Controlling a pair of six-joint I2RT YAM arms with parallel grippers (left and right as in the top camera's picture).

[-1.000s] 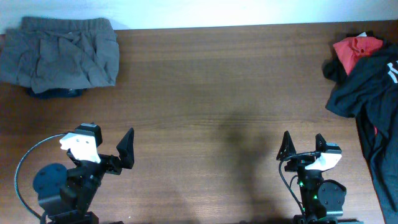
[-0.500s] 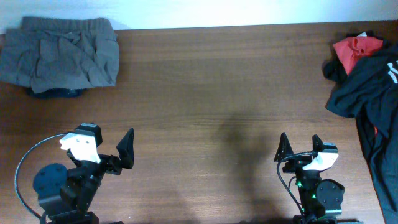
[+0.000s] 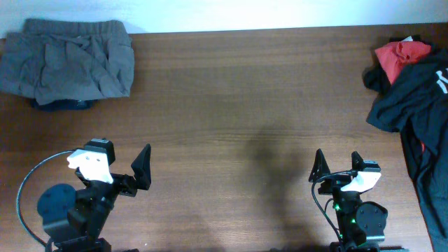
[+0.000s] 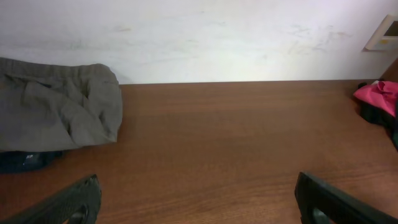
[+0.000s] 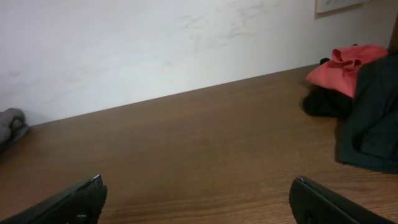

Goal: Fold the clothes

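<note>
A folded grey garment (image 3: pixel 66 59) lies at the table's far left corner on top of a dark blue item (image 3: pixel 63 103); the left wrist view shows it too (image 4: pixel 56 115). A heap of black clothes (image 3: pixel 413 105) with a red garment (image 3: pixel 400 52) on top lies at the right edge, also in the right wrist view (image 5: pixel 373 124). My left gripper (image 3: pixel 120 161) is open and empty near the front left edge. My right gripper (image 3: pixel 339 162) is open and empty near the front right, left of the black heap.
Bare brown tabletop (image 3: pixel 238 105) stretches between the two clothing piles. A white wall (image 4: pixel 199 37) runs behind the far edge. The black heap spills down the right edge toward the front (image 3: pixel 430 189).
My right gripper has shifted very slightly left. The left arm and the clothes have not moved.
</note>
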